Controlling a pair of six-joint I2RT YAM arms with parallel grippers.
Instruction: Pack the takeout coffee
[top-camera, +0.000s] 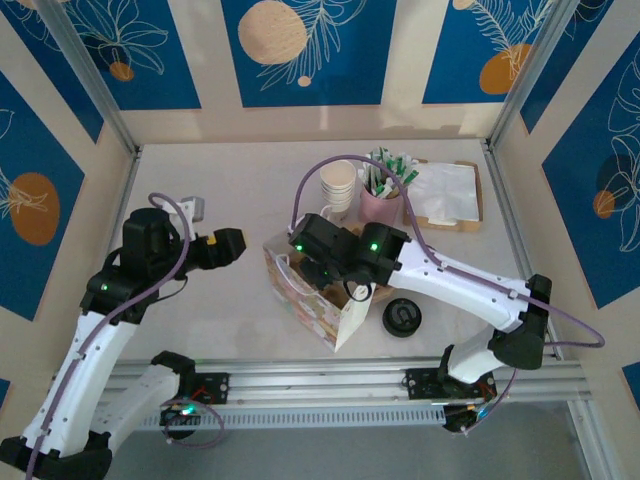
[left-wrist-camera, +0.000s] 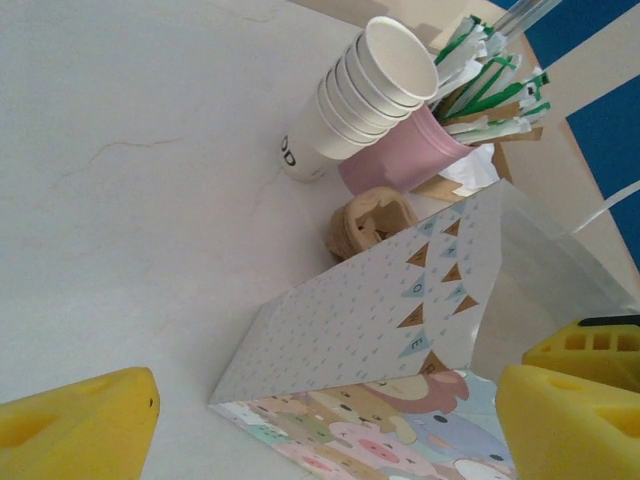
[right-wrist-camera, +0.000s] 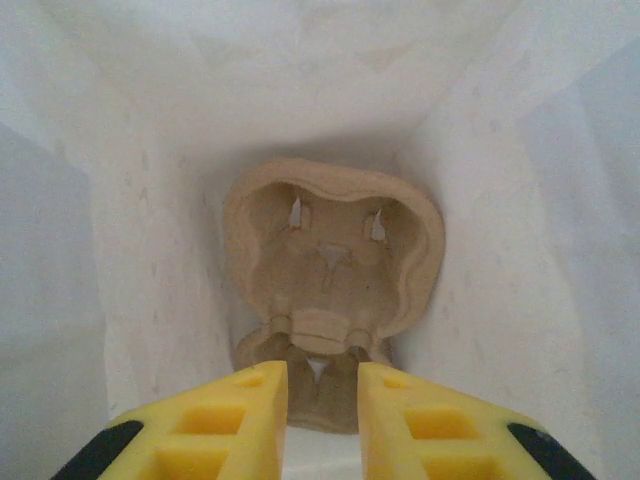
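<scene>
A paper bag (top-camera: 310, 310) printed with cartoon animals stands tilted at the table's middle. My right gripper (right-wrist-camera: 322, 375) reaches down inside its white walls (right-wrist-camera: 500, 250). The yellow fingers are partly open above a brown cardboard cup carrier (right-wrist-camera: 330, 250) that lies at the bottom. My left gripper (top-camera: 238, 245) hovers open just left of the bag, nothing between its fingers. In the left wrist view the bag (left-wrist-camera: 370, 320) fills the space ahead of the left gripper (left-wrist-camera: 330, 430). A stack of white paper cups (top-camera: 338, 187) stands behind the bag.
A pink cup of green-wrapped sticks (top-camera: 381, 200) stands beside the white cups, with napkins on a brown tray (top-camera: 447, 195) to its right. A black lid (top-camera: 402, 318) lies right of the bag. Another brown cardboard piece (left-wrist-camera: 370, 220) sits between the bag and the cups.
</scene>
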